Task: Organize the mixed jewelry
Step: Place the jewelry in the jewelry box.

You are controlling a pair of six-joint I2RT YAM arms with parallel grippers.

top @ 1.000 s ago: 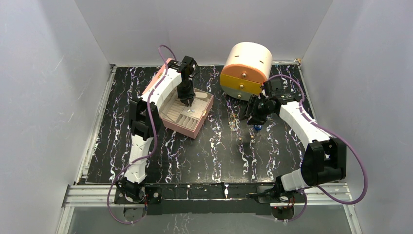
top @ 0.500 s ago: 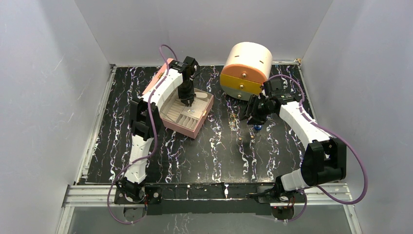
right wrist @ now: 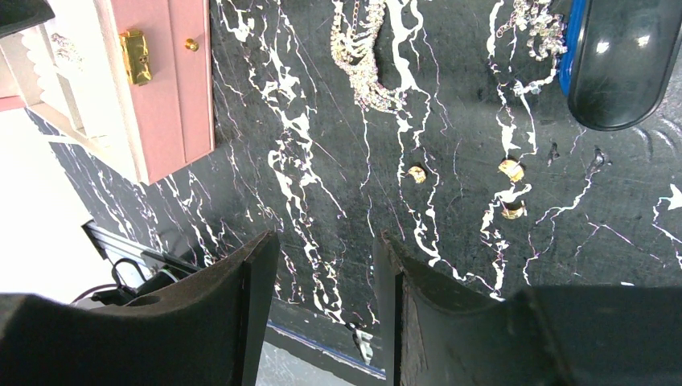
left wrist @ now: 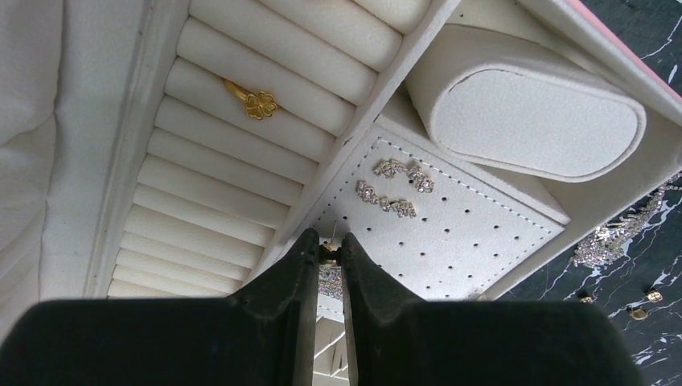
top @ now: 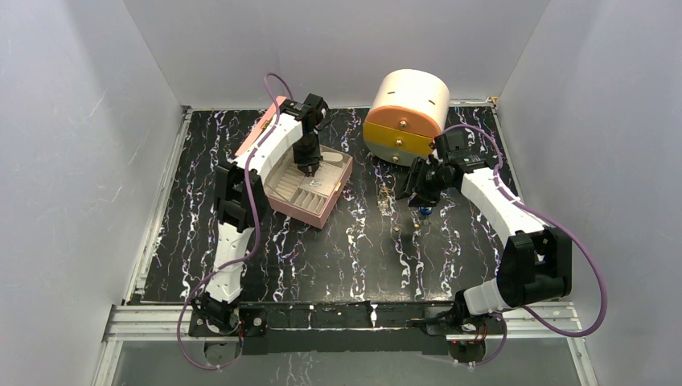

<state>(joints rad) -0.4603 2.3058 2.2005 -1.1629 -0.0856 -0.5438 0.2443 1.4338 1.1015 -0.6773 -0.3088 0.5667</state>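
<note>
Mixed jewelry, part boxed, part loose: inside the pink jewelry box (top: 299, 211), lined in cream velvety fabric, a gold clover-headed ring (left wrist: 259, 103) sits wedged between padded ring rolls (left wrist: 217, 189). Two crystal earrings (left wrist: 402, 171) lie on the perforated panel (left wrist: 474, 233) beside an oval cushion (left wrist: 539, 121), long axes parallel, slanting upper left to lower right in the left wrist view. Left gripper (left wrist: 330, 248): fingers almost closed, pinching a tiny glinting piece (left wrist: 327, 256) over the panel's edge. Right gripper (right wrist: 322, 269): fingers spread, empty, above the black white-veined table (right wrist: 450, 265), where three small gold pieces (right wrist: 511, 169) and a sparkling chain (right wrist: 362, 60) lie near a glossy blue object (right wrist: 615, 64).
</note>
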